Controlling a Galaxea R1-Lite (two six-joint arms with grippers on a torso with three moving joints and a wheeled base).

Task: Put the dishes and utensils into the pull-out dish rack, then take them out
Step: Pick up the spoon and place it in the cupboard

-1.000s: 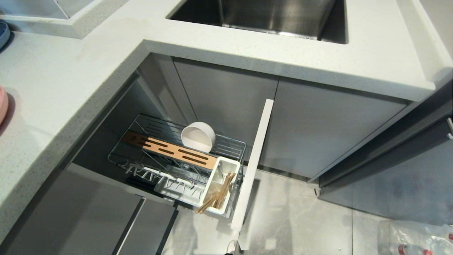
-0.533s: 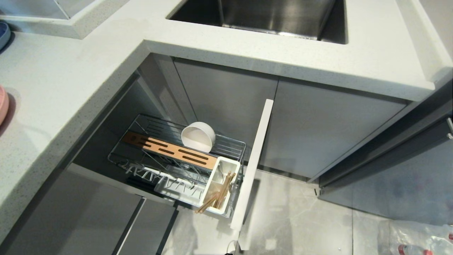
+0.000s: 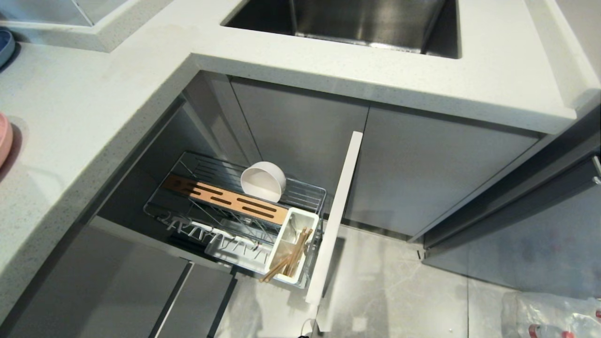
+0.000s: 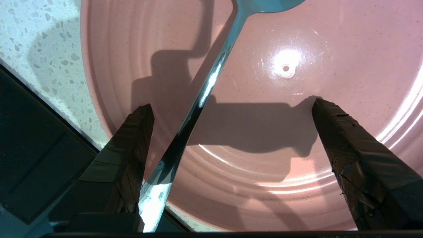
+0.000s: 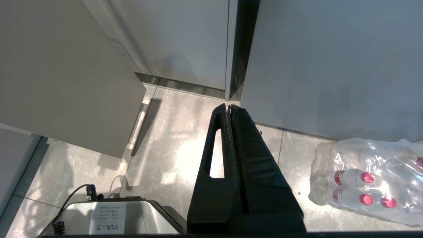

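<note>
Ridges ring the glossy pink plate point(image 4: 281, 138) under a slim metal spoon point(image 4: 198, 102), left end effector point(image 4: 231, 107) spread wide.

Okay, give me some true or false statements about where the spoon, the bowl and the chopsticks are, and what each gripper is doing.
1. The spoon lies across the pink plate. True.
2. The left gripper is shut on the spoon. False: its fingers stand wide open over the plate, with the spoon's handle beside one finger.
3. The white bowl sits on the counter. False: it rests on its side in the rack, behind the wooden insert.
4. The chopsticks stand in the white caddy. True.
5. The right gripper is shut, over the floor. True.
</note>
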